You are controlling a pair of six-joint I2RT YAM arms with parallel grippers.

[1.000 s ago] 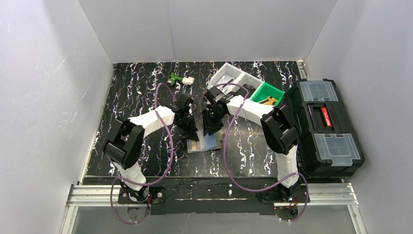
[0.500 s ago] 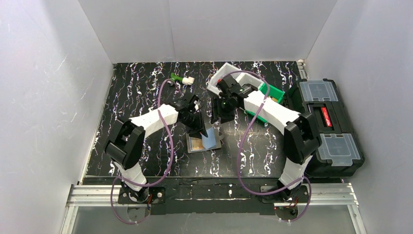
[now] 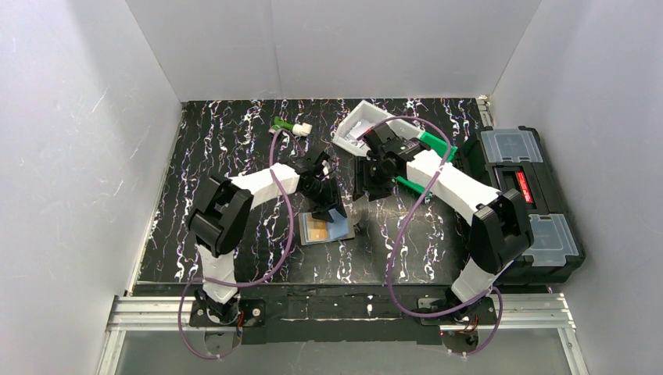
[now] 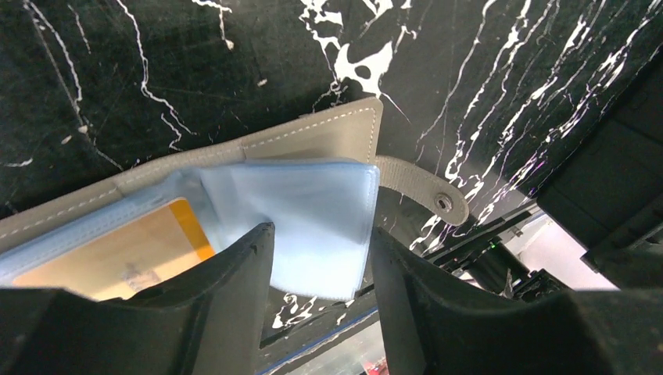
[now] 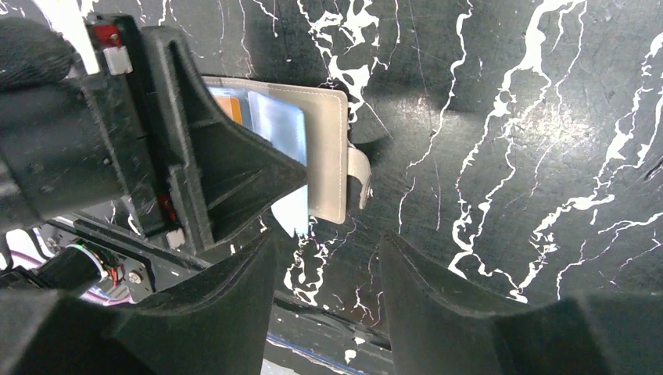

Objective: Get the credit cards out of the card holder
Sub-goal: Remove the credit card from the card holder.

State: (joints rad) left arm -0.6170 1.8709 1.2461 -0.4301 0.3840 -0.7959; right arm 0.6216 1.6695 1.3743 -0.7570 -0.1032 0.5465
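The black table (image 3: 227, 156) is the biggest thing here. A black toolbox (image 3: 520, 203) sits at its right edge, well apart from the work. The 2 arms reach in over the middle. A white bin (image 3: 356, 125) and a green bin (image 3: 438, 144) sit at the back, behind the right arm.

The holder (image 3: 324, 229) lies open and flat in the middle of the table, near the front. The left claw (image 4: 320, 234) hangs right over it with its 2 fingers apart. A blue sheet (image 4: 305, 219) from the holder stands up between those fingers, but they are not pinching it. I cannot tell if that sheet is a sleeve or a card. The right claw (image 5: 327, 238) hangs just beside the holder on its strap side, fingers apart, with nothing in it.

An orange card (image 4: 117, 250) shows inside a clear sleeve, so I think no card is out yet. The small strap (image 4: 418, 191) with its snap lies loose on the table.

To do this step well, I think 1 claw should press the grey cover down so the holder cannot slide. The other should pinch only the card's edge, not the sleeve, and pull it straight out along the sleeve. Pulling up could lift the whole holder.
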